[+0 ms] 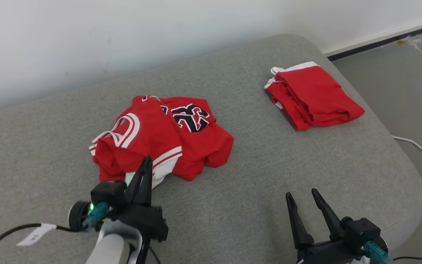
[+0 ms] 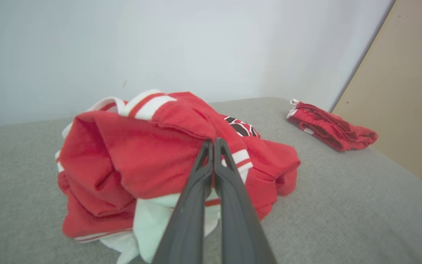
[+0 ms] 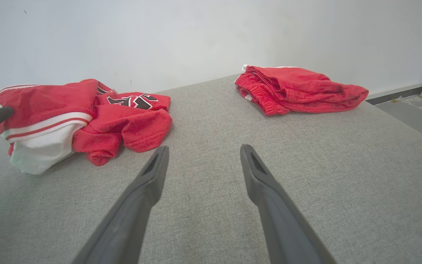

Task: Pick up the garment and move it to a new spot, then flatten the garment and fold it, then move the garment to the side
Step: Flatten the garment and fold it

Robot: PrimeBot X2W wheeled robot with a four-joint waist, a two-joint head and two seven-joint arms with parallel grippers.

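The garment (image 1: 159,135) is a crumpled red jersey with white trim and black lettering, heaped left of centre on a grey cushion (image 1: 240,205). My left gripper (image 1: 145,161) is shut on the heap's near edge, where red and white-striped fabric bunches. In the left wrist view the garment (image 2: 141,157) rises just beyond the left gripper (image 2: 212,141), whose two fingers are pressed together into the cloth. My right gripper (image 1: 301,192) stands open over bare cushion at the lower right, holding nothing. In the right wrist view the right gripper (image 3: 204,147) points between the garment (image 3: 86,110) and the far right.
A folded red piece of clothing (image 1: 313,95) lies at the cushion's far right corner, also seen as a folded red pile (image 3: 295,88) ahead of the right gripper. The cushion's rounded edge drops to grey floor (image 1: 408,91) on the right, where a white cable (image 1: 419,148) runs. A white wall is behind.
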